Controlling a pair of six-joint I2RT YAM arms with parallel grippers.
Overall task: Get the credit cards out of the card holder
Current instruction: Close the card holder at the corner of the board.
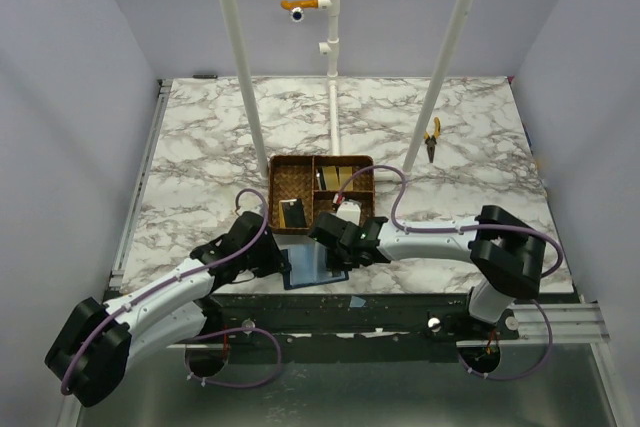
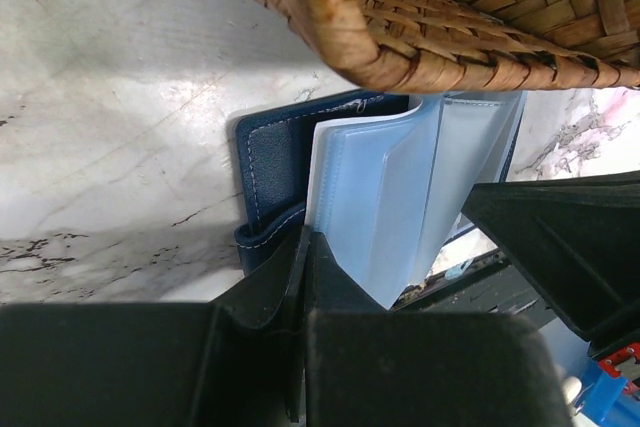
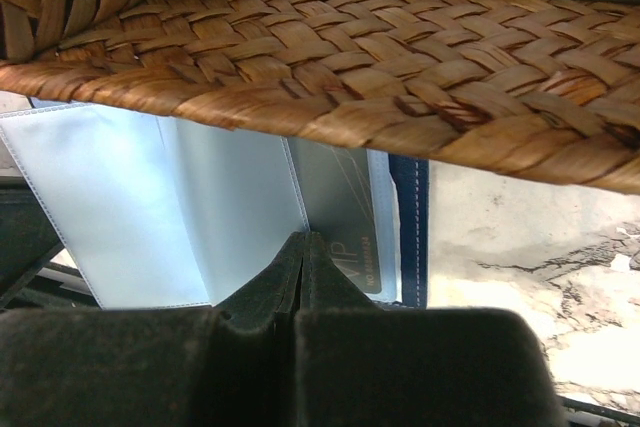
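Note:
The navy card holder (image 1: 312, 267) lies open on the marble at the table's front edge, just before the wicker tray (image 1: 320, 187). Its pale plastic sleeves (image 2: 400, 197) fan up from the navy cover (image 2: 272, 162). My left gripper (image 2: 305, 237) is shut, with its tips at the sleeves' left edge by the cover. My right gripper (image 3: 308, 239) is shut too, and its tips touch the sleeves (image 3: 150, 207) beside a dark credit card (image 3: 345, 217) that sits in a pocket. A dark card (image 1: 292, 213) and gold cards (image 1: 346, 175) lie in the tray.
The wicker tray's rim (image 3: 330, 77) hangs close over both grippers. The right arm's black body (image 2: 570, 247) shows to the right of the holder. Yellow-handled pliers (image 1: 432, 139) lie at the back right. White poles (image 1: 240, 67) rise behind the tray.

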